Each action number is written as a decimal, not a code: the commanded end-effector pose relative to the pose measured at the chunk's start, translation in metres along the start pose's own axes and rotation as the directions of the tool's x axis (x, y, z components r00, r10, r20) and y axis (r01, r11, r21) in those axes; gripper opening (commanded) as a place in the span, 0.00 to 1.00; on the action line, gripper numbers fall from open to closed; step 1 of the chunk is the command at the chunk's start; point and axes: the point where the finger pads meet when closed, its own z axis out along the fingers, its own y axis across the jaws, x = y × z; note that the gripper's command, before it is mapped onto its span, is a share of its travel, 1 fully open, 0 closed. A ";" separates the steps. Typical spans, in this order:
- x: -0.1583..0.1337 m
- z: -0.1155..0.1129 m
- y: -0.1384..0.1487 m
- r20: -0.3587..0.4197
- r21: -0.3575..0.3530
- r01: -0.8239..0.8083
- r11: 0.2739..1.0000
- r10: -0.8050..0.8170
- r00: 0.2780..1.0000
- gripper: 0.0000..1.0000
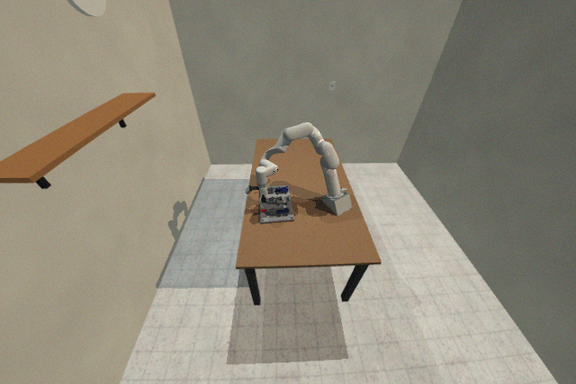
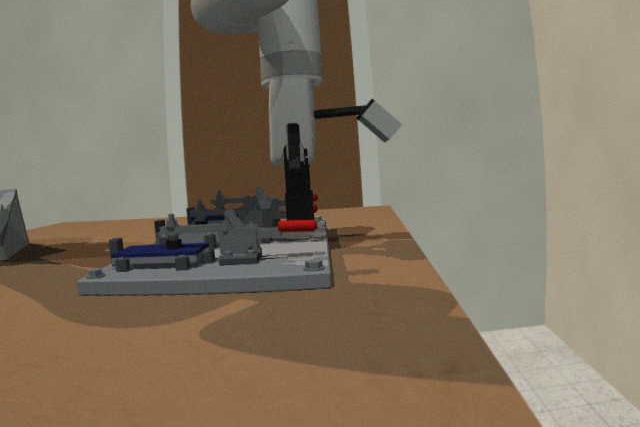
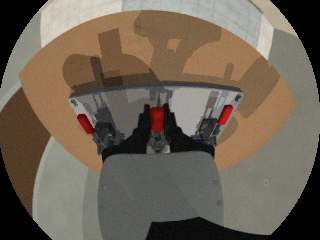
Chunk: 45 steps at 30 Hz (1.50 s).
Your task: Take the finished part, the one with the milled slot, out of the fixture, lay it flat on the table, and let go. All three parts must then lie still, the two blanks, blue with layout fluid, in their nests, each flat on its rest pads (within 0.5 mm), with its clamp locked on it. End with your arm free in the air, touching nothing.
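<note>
The grey fixture plate [image 2: 206, 272] sits on the brown table near its left edge, and shows small in the top view [image 1: 276, 208]. It holds a blue blank [image 2: 155, 250] in the near nest and another blue blank [image 2: 206, 216] in the far nest. A grey part [image 2: 202, 234] lies in the middle nest; its slot is too small to see. My gripper [image 2: 298, 211] points straight down at the plate's right side. In the wrist view it [image 3: 156, 132] is shut on the middle clamp's red handle [image 3: 156, 118]. The two outer red handles [image 3: 83, 123] [image 3: 226, 115] stand free.
The near clamp's red handle [image 2: 297, 225] lies level just below and in front of my fingers. The arm's grey base block [image 1: 337, 204] stands to the left of the fixture. The table edge [image 2: 439, 277] runs close by on the right.
</note>
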 end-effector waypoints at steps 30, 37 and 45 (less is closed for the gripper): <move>-0.003 -0.011 0.000 -0.004 0.001 -0.001 1.000 0.001 1.000 0.00; -0.006 -0.016 0.000 -0.004 0.001 -0.001 1.000 0.001 1.000 0.00; -0.010 -0.020 0.000 -0.004 0.001 -0.001 1.000 0.001 1.000 0.00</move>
